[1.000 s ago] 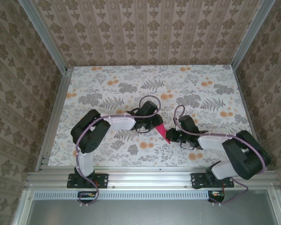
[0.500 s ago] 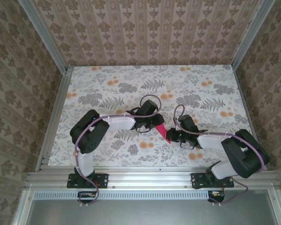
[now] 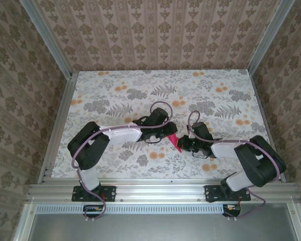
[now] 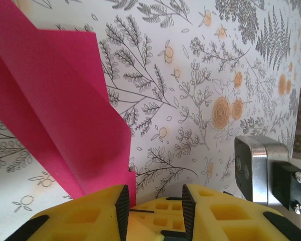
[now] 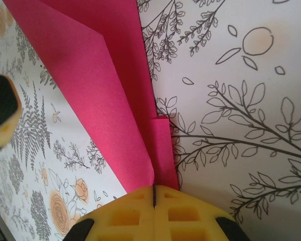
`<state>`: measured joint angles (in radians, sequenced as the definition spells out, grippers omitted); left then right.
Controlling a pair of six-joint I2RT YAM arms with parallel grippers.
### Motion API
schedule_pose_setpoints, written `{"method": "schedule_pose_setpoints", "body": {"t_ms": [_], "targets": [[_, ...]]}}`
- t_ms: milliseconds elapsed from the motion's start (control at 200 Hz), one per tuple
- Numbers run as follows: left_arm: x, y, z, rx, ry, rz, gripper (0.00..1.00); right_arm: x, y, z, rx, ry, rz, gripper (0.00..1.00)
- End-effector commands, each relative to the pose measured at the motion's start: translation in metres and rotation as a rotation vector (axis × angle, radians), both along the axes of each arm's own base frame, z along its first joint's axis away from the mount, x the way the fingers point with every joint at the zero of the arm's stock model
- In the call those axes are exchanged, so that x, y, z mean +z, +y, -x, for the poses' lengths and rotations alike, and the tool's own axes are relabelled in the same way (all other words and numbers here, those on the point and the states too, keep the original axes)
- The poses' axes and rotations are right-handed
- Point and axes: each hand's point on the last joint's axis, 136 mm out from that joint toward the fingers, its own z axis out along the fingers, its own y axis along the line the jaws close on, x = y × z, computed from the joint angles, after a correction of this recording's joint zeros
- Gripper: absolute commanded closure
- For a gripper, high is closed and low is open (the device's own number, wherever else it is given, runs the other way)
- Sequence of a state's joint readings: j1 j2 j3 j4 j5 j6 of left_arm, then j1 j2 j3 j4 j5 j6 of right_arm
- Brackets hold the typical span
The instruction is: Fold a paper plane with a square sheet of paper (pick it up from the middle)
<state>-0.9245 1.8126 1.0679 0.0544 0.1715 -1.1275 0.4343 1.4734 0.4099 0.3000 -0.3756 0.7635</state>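
Paper plane, long axis diagonal, narrow end within closed right pincer; left pincer narrowly agape

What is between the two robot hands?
The folded pink paper, seen from the top camera. The right gripper pinches it; the left gripper is open at its edge.

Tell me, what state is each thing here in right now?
Pink paper: partly folded, layers overlapping, one end pinched.
Right gripper: shut on the paper's end.
Left gripper: fingers apart, paper's edge beside one finger.
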Motion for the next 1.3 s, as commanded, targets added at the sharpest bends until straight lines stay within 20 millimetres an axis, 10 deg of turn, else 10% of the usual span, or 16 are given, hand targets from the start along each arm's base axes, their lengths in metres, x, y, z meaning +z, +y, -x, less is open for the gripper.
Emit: {"method": "schedule_pose_setpoints", "body": {"t_ms": [0, 990, 1290], "targets": [[-0.013, -0.009, 0.0, -0.034, 0.002, -0.016, 0.64, -0.005, -0.001, 0.002, -0.022, 0.033, -0.018, 1.0], [-0.044, -0.016, -0.007, -0.053, 0.039, -0.048, 0.66, -0.001, -0.009, 0.012, 0.057, 0.035, 0.07, 0.72], [-0.051, -0.015, -0.006, -0.055, 0.062, -0.064, 0.67, -0.006, -0.013, 0.016, 0.056, 0.065, 0.097, 0.88]]}}
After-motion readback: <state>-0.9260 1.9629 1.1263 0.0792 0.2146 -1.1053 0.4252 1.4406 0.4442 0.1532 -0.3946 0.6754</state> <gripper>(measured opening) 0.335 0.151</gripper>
